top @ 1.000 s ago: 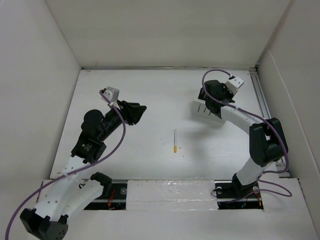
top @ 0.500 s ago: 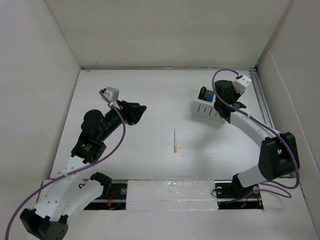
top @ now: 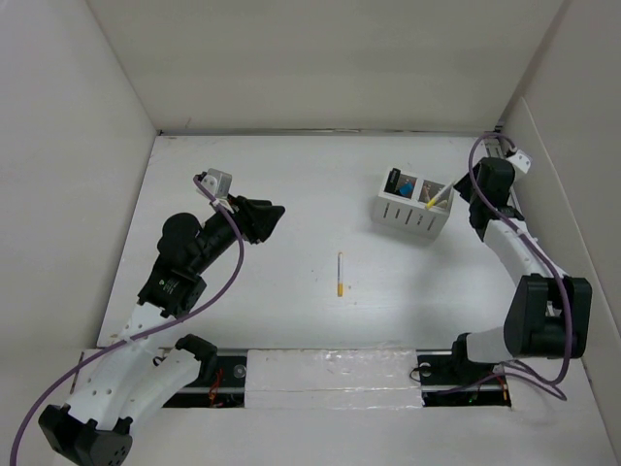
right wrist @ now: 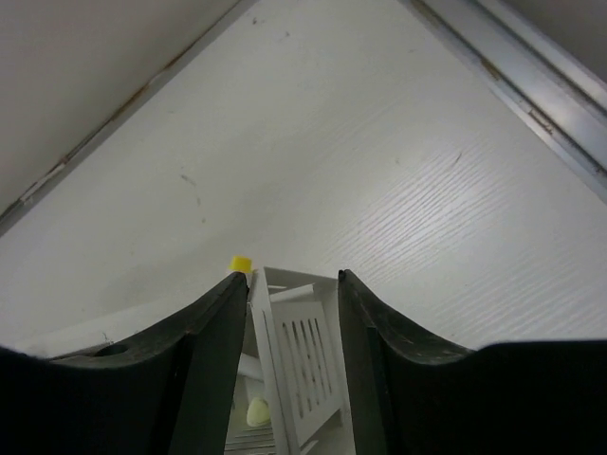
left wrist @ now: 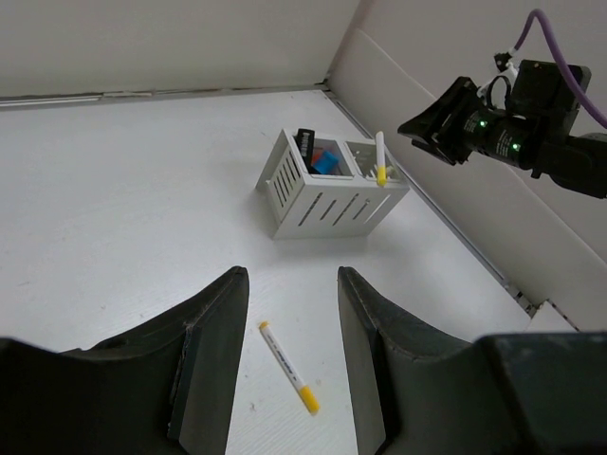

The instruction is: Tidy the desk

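Note:
The white desk [top: 291, 184] holds a white marker with a yellow cap [top: 340, 275], lying loose near the middle; it also shows in the left wrist view [left wrist: 287, 366]. A white slotted organizer box [top: 412, 206] stands at the back right, with a second yellow-capped marker [top: 437, 197] lying across the top of its right compartment and blue and black items in the left one. My left gripper [top: 272, 218] is open and empty, well to the left of the loose marker. My right gripper [top: 468, 194] is open and empty, just right of the box [right wrist: 303, 379].
White panels wall the desk on the left, back and right. A metal rail [right wrist: 512, 57] runs along the right edge, beside my right arm. The arm bases and a taped strip [top: 330, 374] line the near edge.
My right gripper has drawn back from over the organizer box to its right side. The marker lying across the top of the box now shows. The left arm has not moved.

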{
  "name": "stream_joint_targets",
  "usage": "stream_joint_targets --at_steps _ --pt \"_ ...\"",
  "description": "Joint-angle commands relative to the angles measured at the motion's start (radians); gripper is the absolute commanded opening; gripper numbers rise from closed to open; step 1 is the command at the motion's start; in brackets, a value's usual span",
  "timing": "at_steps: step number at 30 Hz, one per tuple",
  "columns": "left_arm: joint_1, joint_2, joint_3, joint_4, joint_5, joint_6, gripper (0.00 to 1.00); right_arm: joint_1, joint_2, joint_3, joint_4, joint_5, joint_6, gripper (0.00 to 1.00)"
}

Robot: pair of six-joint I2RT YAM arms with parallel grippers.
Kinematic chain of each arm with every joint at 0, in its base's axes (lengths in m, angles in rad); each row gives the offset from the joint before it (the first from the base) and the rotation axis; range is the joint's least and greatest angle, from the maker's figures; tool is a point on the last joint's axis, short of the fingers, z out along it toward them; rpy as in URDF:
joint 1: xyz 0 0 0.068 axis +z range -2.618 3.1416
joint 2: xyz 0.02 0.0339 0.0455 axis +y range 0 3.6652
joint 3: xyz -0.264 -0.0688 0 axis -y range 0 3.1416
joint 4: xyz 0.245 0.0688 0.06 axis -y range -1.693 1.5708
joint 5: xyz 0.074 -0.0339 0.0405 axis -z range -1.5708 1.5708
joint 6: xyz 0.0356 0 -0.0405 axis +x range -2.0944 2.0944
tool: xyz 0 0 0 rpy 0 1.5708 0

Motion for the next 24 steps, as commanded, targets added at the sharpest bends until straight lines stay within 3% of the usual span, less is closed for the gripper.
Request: stream_joint_targets --at_steps 1,8,11,12,14,17,24 --pt "-0.003 -0.007 -0.001 0.057 0.018 -0.009 0.39 -0.048 0.041 0.042 0.066 -0.217 -0.048 0.51" --pt "-0.003 -0.003 0.001 0.058 0.023 -0.013 0.39 -0.061 0.072 0.044 0.068 -0.264 -0.051 0.5" --pt "-0.003 0.008 0.002 0.058 0.032 -0.013 0.39 -0.061 0.075 0.058 0.062 -0.277 -0.057 0.43" --pt "-0.003 0.006 0.001 0.06 0.034 -0.015 0.39 -0.061 0.072 0.058 0.059 -0.277 -0.058 0.34" --pt "-0.003 0.0 -0.001 0.06 0.029 -0.013 0.39 -0.061 0.066 0.055 0.056 -0.273 -0.057 0.28" --pt "-0.003 0.011 0.002 0.06 0.026 -0.013 0.39 -0.061 0.038 0.041 0.049 -0.236 -0.055 0.22" --pt "-0.003 0.017 0.004 0.06 0.03 -0.013 0.39 -0.043 -0.023 -0.011 0.099 -0.188 -0.051 0.22"
